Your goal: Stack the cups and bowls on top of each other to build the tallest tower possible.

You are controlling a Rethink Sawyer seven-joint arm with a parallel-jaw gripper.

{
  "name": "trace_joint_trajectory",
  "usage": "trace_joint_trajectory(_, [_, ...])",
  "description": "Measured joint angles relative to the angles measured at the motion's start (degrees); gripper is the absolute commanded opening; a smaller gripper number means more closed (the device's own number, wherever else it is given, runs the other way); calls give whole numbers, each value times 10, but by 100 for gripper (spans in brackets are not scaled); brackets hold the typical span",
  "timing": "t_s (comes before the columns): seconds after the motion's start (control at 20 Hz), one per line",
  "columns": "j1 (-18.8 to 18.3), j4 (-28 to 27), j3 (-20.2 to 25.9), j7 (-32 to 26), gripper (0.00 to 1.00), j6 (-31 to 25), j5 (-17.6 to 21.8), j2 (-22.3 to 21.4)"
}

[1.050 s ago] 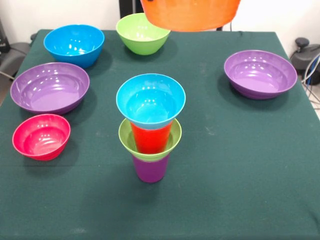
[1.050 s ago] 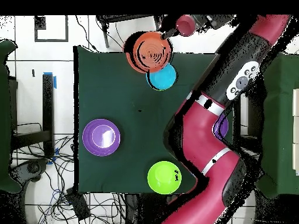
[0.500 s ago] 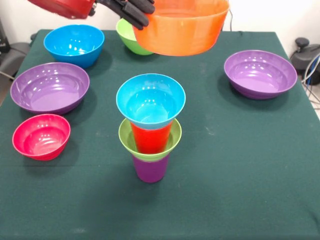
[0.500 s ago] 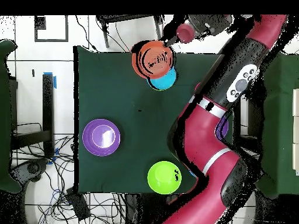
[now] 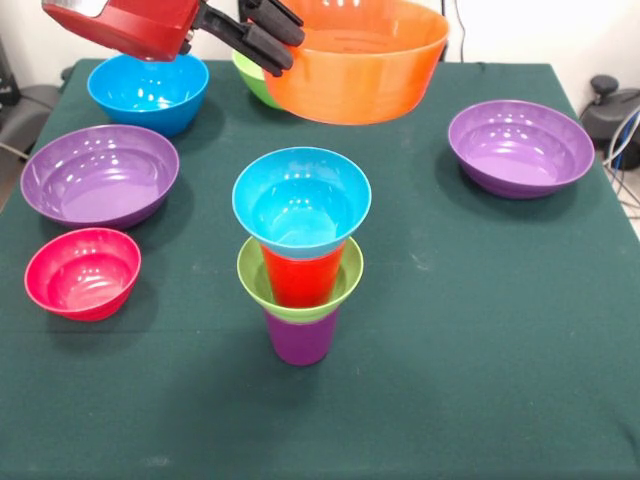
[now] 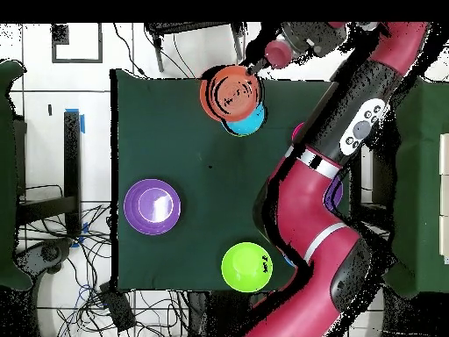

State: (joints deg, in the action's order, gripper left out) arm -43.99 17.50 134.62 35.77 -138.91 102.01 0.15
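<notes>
Gripper: the gripper (image 5: 268,38) grips the rim of the orange bowl (image 5: 355,62), dark fingers (image 5: 262,22) closed over the rim on the side toward the arm (image 5: 125,25); the bowl hangs in the air, mouth up, slightly tilted.
Tower: the tower (image 5: 301,252) stands near the middle of the table (image 5: 480,330), toward its front edge in the front view; from the bottom, purple cup (image 5: 300,338), small green bowl (image 5: 300,282), red cup (image 5: 300,277), small blue bowl (image 5: 301,203), all mouth up, long axis upright.
Key relation: in the overhead view the orange bowl (image 6: 231,92) overlaps the blue bowl (image 6: 245,117) only in part, so its centre lies off the tower's axis; in the front view it hangs well above the tower's top.
Coming move (judgement): shift the orange bowl until centred over the blue bowl, level it, then lower it.
Risk (judgement): the orange bowl is wider than the blue bowl's mouth and may rock on it or tip the narrow stack.
Other bowls: two purple (image 5: 99,175) (image 5: 520,147), a large blue (image 5: 148,90), a pink (image 5: 82,272), and a green (image 5: 252,72) partly hidden behind the orange bowl, all resting on the table apart from the tower.
</notes>
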Motion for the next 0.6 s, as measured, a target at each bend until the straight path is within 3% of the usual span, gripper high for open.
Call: trace_joint_trajectory(0.6, [0,0,-1,0,0,8,0,0])
